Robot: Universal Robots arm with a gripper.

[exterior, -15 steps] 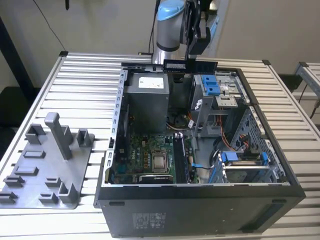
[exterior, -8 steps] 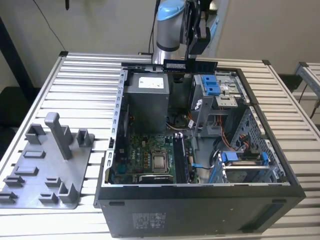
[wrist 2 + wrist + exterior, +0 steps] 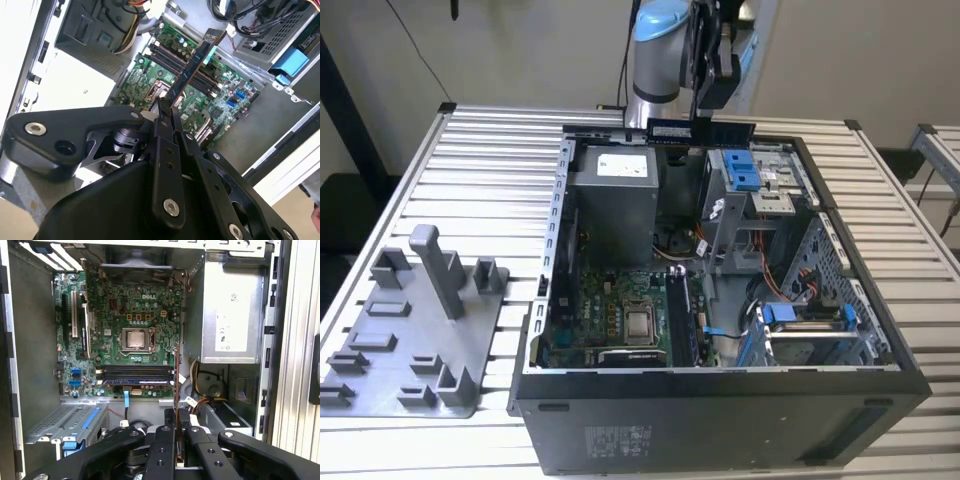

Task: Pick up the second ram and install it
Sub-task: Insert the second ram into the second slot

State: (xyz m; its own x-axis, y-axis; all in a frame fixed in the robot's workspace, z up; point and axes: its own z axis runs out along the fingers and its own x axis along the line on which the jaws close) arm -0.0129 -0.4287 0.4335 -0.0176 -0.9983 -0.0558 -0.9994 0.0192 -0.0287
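Second wrist view: gripper (image 3: 165, 107) jaws pinched narrow on middle of second ram (image 3: 194, 62), one end of stick jutting out over motherboard (image 3: 227, 82). Exterior view: ram held level in air above far edge of open computer case (image 3: 720, 420). Grey holder tray (image 3: 470, 330) on tabletop (image 3: 490, 150), exterior view's left, well apart.

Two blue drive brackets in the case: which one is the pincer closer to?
The upper blue bracket, just below the pincer gripping the second ram; the other blue bracket lies lower right in the exterior view.
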